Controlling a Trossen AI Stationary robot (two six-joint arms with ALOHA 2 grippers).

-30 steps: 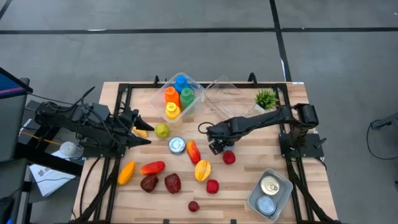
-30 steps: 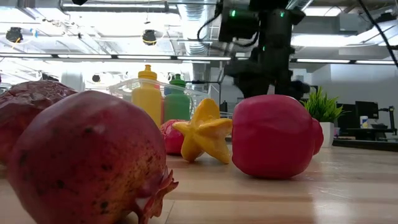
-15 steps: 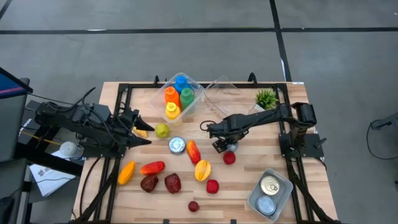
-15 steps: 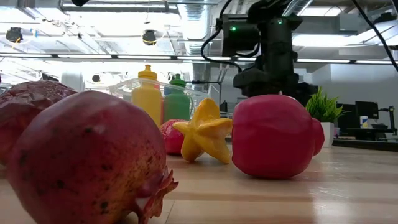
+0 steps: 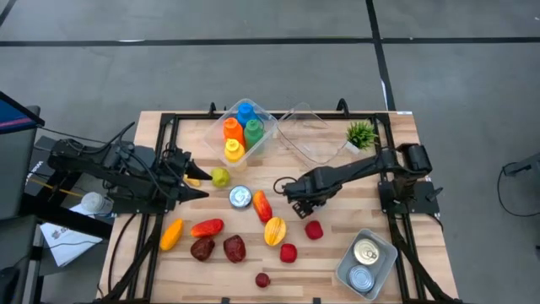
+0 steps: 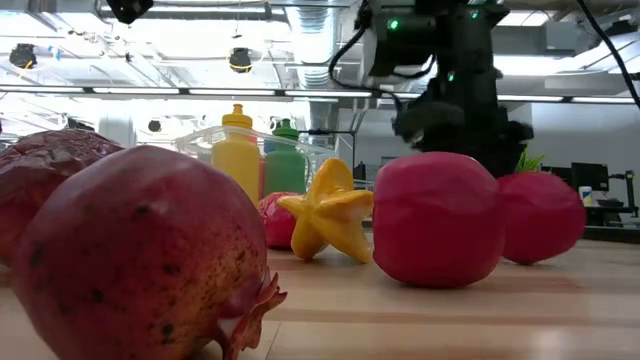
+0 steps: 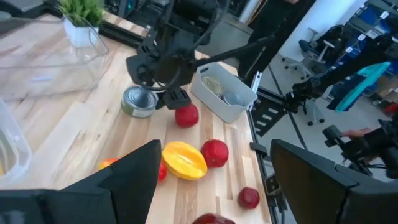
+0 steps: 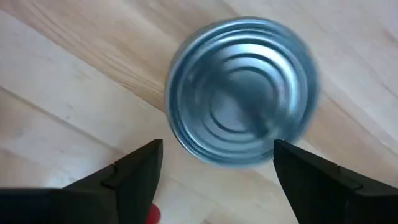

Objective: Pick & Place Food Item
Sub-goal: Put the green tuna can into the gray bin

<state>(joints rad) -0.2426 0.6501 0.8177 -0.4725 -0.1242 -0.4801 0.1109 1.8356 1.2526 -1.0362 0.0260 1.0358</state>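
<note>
A: Right gripper point(image 5: 302, 200) sits low over the table point(image 5: 337, 253), fingers point(image 8: 134, 171) spread wide and empty. Its wrist camera looks straight down on a tin can point(image 8: 242, 93) standing upright between them.

B: In contact?

A: Probably not; the overhead view is too coarse to say. The arm covers that can from above.

B: Surroundings?

A: A red fruit point(image 5: 314, 229) lies just beside the gripper. A grey bin point(image 5: 345, 268) near the table corner already holds two cans point(image 5: 365, 251). A second loose can point(image 5: 240, 197) stands further toward the left arm.

B: Left gripper point(image 5: 196, 186)?

A: Parked at the table's edge, open, holding nothing.

B: Progress?

A: Judged partway: grasp, lift and placing remain.
</note>
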